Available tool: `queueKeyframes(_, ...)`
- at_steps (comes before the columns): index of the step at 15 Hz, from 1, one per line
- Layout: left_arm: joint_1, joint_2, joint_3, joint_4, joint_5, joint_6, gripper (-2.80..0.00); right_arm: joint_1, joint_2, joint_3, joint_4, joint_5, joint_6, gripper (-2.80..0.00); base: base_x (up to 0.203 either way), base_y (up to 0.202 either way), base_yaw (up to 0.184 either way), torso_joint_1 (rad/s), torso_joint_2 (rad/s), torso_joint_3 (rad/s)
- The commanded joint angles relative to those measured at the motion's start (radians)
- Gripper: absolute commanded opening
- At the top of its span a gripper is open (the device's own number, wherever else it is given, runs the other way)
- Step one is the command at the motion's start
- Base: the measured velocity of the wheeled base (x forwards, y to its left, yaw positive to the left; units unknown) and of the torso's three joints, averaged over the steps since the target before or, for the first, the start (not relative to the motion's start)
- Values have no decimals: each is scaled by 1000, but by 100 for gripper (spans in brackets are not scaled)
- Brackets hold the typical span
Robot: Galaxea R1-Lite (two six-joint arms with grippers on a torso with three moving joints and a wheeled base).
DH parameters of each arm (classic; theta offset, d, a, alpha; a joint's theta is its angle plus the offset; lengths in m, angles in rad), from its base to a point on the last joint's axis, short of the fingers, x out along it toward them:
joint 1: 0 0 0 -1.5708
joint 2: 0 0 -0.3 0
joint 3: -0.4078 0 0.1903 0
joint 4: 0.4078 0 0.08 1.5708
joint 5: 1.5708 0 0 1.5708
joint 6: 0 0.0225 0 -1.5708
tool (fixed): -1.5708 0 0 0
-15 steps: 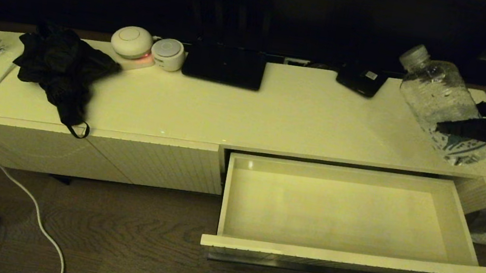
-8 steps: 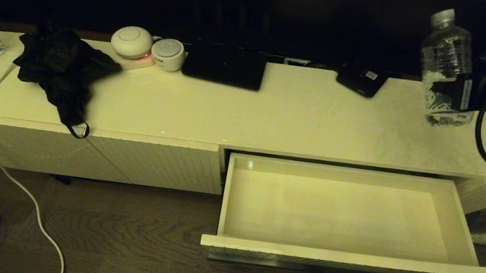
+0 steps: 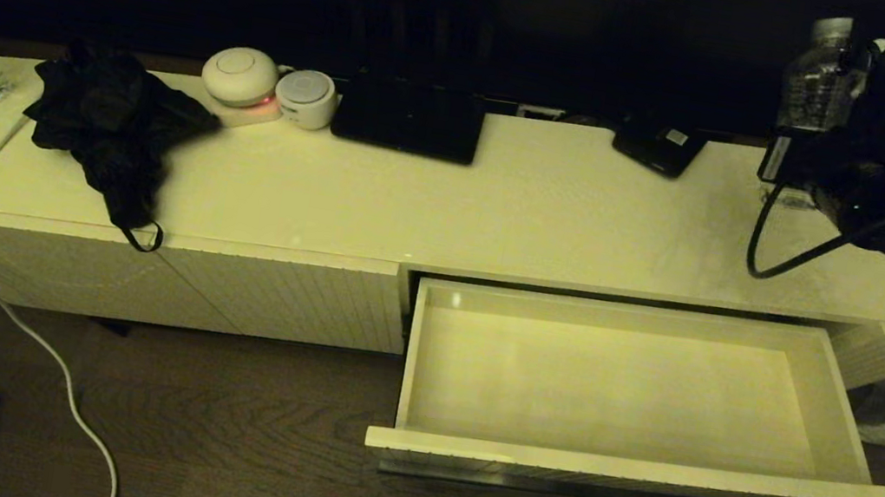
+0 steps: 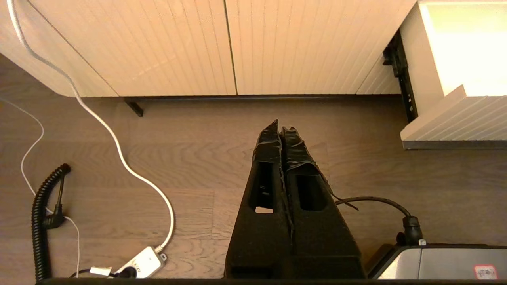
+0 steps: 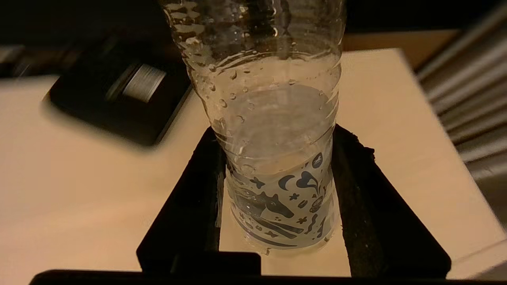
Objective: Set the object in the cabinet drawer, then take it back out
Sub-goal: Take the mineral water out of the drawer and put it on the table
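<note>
Two arms belong to this rig, and only the right one is at work. Nearest the robot, the left gripper [image 4: 280, 130] hangs parked over the wooden floor with its black fingers pressed together and nothing between them. Beyond it, the wide shallow white drawer [image 3: 849, 432] stands pulled fully out, its plain white inside bare. Farther back, above the far right end of the long white cabinet top [image 3: 500, 213], the right gripper [image 5: 277, 206] is clamped on the clear plastic water bottle [image 5: 273, 130] with the pale grey cap, its black fingers [image 5: 190, 190] pressing either side of the blue-and-white patterned label band. The bottle stands upright in the grasp, partly filled with water. Whether its base touches the cabinet top I cannot tell. Judged from this, the bottle is grasped outside the empty drawer; which half of the task this belongs to cannot be read here.
</note>
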Motion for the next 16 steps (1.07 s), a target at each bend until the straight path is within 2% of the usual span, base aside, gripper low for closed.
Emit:
queueKeyframes(1,0,-2,1,0,0,0,-280,11,122,-1,-189,-87,0,-280,0,0,0,0,0,0)
queueKeyframes(5,0,-2,0,0,0,0,-280,8,195,-17,-355,-210,66,-280,0,0,0,0,0,0)
queueKeyframes(9,0,-2,2,0,0,0,-280,10,260,-22,-548,-233,71,-280,0,0,0,0,0,0)
queueKeyframes(11,0,-2,1,0,0,0,-280,13,283,-55,-569,-277,73,-280,0,0,0,0,0,0)
queueKeyframes(16,0,-2,2,0,0,0,-280,28,388,-89,-675,-303,65,-280,0,0,0,0,0,0)
